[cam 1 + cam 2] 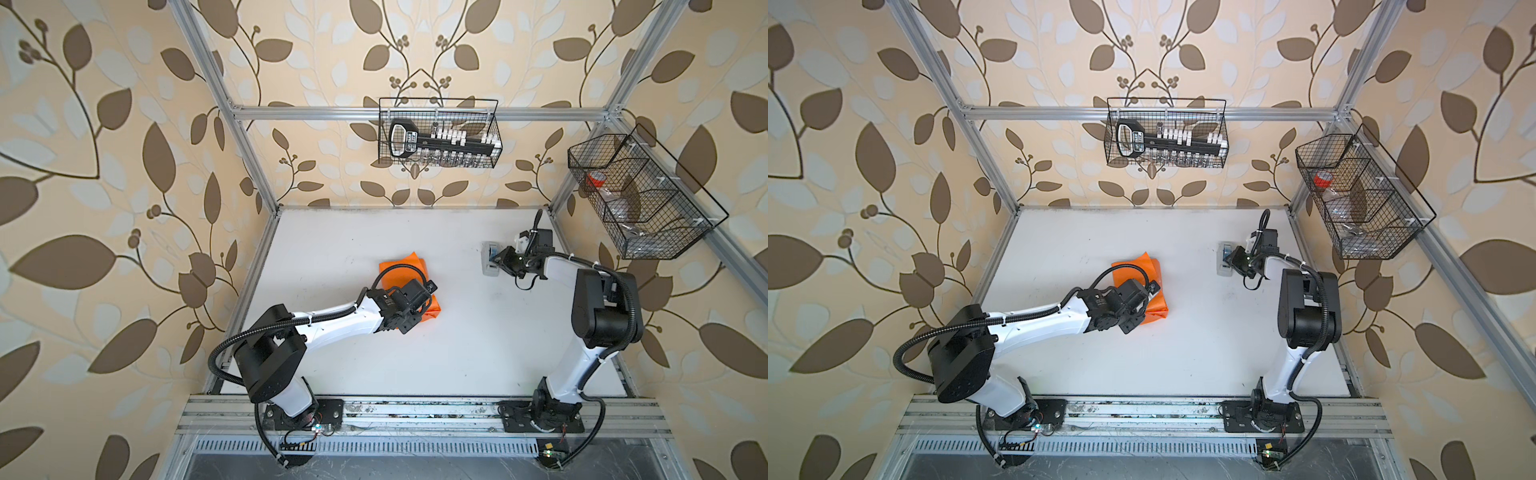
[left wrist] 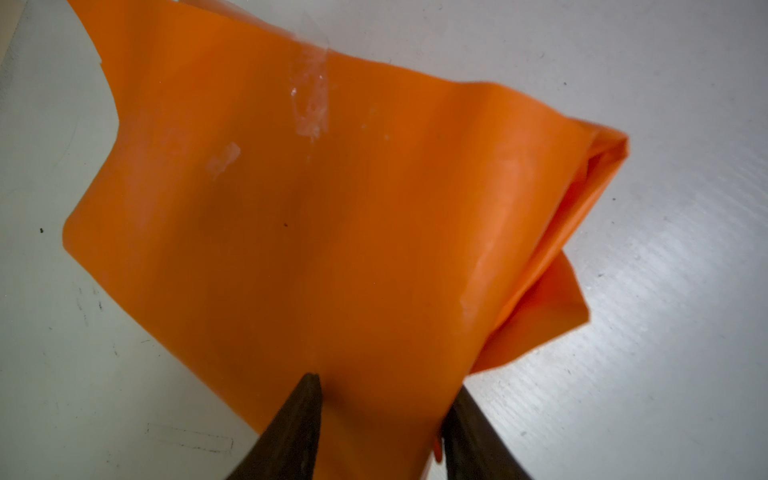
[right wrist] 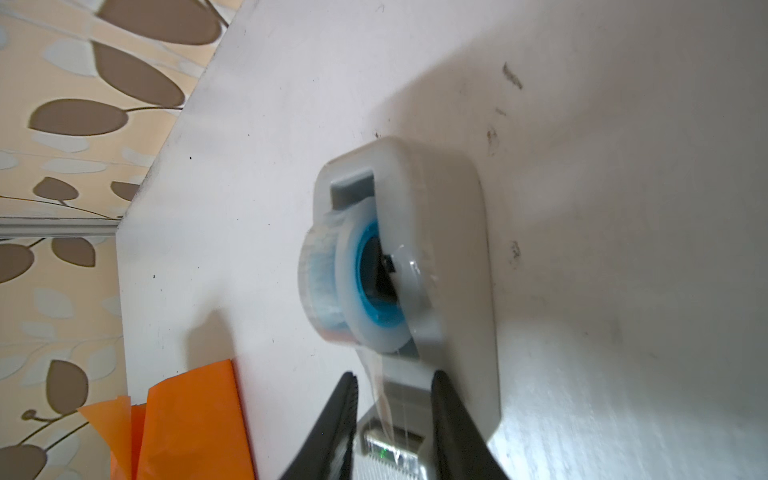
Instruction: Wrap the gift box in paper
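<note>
The orange paper (image 1: 405,266) (image 1: 1138,266) lies folded into a bundle left of the table's middle. The gift box is hidden, no black showing. My left gripper (image 1: 424,305) (image 2: 382,386) reaches down over the bundle's near end. Its fingers are part open, and the paper (image 2: 332,208) shows in the gap between them. Clear tape scraps (image 2: 309,104) stick to the paper's top. My right gripper (image 1: 496,262) (image 3: 395,382) is at the grey tape dispenser (image 1: 488,270) (image 3: 449,232). Its jaws stand apart on either side of the loose clear tape strip (image 3: 380,395), not pinching it.
The white table (image 1: 457,353) sits inside an aluminium frame. A wire basket (image 1: 438,133) with tools hangs on the back rail, another wire basket (image 1: 640,195) on the right rail. A corner of the paper (image 3: 187,424) shows in the right wrist view.
</note>
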`<state>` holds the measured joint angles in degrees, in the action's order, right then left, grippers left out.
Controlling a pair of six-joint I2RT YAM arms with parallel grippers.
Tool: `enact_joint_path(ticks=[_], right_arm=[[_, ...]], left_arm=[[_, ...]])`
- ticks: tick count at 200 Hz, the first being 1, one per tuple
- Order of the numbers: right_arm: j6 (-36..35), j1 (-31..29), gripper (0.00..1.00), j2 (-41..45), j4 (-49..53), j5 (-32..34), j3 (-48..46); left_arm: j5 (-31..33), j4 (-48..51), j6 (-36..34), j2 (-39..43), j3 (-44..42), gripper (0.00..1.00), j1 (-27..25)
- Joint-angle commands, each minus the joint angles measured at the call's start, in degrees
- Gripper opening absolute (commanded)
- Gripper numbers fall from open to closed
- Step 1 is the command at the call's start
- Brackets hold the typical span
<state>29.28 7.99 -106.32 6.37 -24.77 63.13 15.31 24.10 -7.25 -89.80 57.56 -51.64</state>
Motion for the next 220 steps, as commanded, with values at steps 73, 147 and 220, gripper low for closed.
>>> enact_joint_path(ticks=[73,147,220], right_arm=[[2.22,-0.42,0.27,-4.14,-3.6,-7.4,2.22],[10.67,1.3,0.15,-3.19,-12.55,-12.28,-2.7],[21.94,4.17,0.0,-3.07,-23.05,-19.16,-6.08]], left_arm=[[-2.78,1.38,1.62,-0.92,-0.25,0.47,0.84],[-2.83,1.59,1.5,-1.26,0.01,0.46,0.85],[-2.74,1.75,1.53,-1.43,0.01,0.46,0.84]])
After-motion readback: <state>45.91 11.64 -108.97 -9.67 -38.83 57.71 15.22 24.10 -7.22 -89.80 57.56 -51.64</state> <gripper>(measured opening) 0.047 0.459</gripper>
